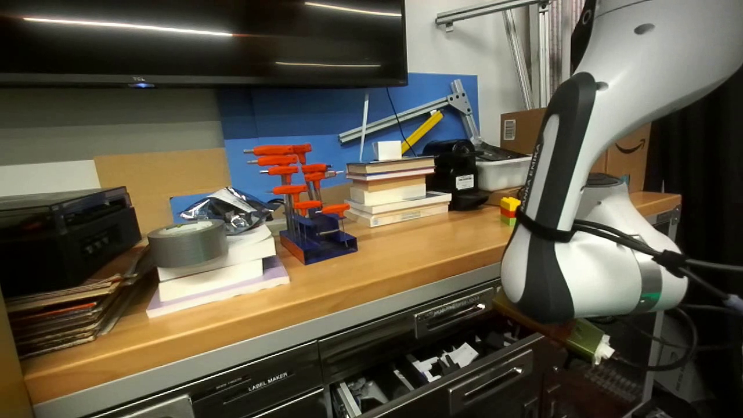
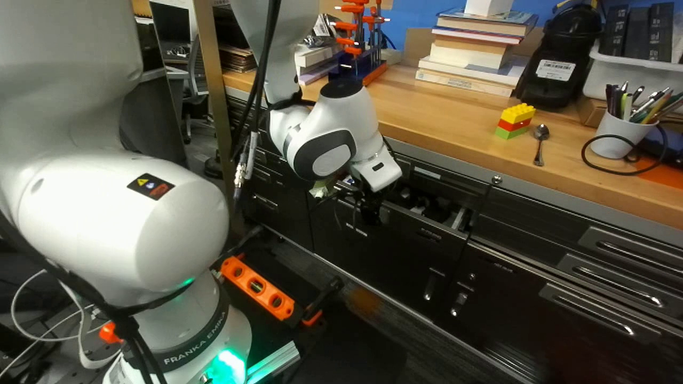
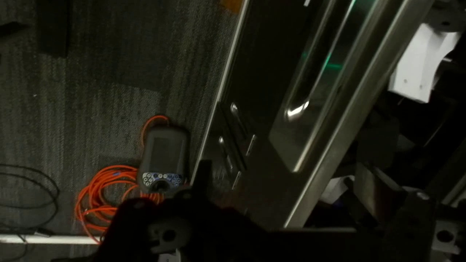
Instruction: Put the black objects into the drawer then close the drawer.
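Apparently, drawer rim (image 3: 339, 143) between the spread jaws.

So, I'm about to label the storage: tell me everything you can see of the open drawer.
The open drawer looks like dark, glossy metal, wide and shallow, with a paler rim and a long pull on its front. It stands pulled out from the cabinet, below the wooden worktop; its back is hidden. Inside lie white pieces, grey ones and darker contents, mostly too dim to make out. The hand hangs near its front edge; whether the two touch I can't tell.
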`<state>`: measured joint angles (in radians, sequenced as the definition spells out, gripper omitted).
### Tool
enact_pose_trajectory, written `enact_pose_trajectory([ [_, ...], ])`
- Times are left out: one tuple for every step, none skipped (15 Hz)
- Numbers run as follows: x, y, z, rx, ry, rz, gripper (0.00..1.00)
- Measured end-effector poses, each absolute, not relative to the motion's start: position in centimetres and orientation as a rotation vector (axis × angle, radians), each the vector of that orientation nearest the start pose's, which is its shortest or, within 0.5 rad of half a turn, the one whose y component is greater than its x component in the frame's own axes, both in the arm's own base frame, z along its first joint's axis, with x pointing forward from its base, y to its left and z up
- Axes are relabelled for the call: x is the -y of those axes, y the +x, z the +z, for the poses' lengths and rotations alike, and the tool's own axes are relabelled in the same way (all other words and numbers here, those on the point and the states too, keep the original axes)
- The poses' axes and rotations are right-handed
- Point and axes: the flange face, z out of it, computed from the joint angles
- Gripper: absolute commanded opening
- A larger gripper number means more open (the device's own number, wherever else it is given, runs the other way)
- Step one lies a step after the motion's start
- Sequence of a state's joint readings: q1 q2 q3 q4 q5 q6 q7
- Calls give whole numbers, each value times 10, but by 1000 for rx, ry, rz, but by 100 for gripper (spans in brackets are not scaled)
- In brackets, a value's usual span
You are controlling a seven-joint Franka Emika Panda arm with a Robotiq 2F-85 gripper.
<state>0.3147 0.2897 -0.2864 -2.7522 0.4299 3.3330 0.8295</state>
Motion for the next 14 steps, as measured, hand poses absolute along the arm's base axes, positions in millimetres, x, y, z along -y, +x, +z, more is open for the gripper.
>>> enact_pose_trajectory([
  [45,394,167,-1755,-2537,-483,100],
  [46,390,164,-1771,-2563,-446,100],
  [45,386,159,-1787,-2589,-399,100],
  [42,384,156,-1789,-2620,-354,100],
  [38,382,154,-1787,-2648,-311,100],
  [33,380,153,-1782,-2672,-270,100],
  [28,379,153,-1774,-2692,-235,100],
  [22,378,153,-1767,-2708,-205,100],
  [17,378,153,-1759,-2723,-178,100],
  [13,377,153,-1751,-2735,-153,100],
  [10,377,153,-1741,-2746,-126,100],
  [7,377,153,-1733,-2754,-97,100],
  [6,377,153,-1729,-2758,-69,100],
  [5,377,153,-1729,-2758,-41,100],
])
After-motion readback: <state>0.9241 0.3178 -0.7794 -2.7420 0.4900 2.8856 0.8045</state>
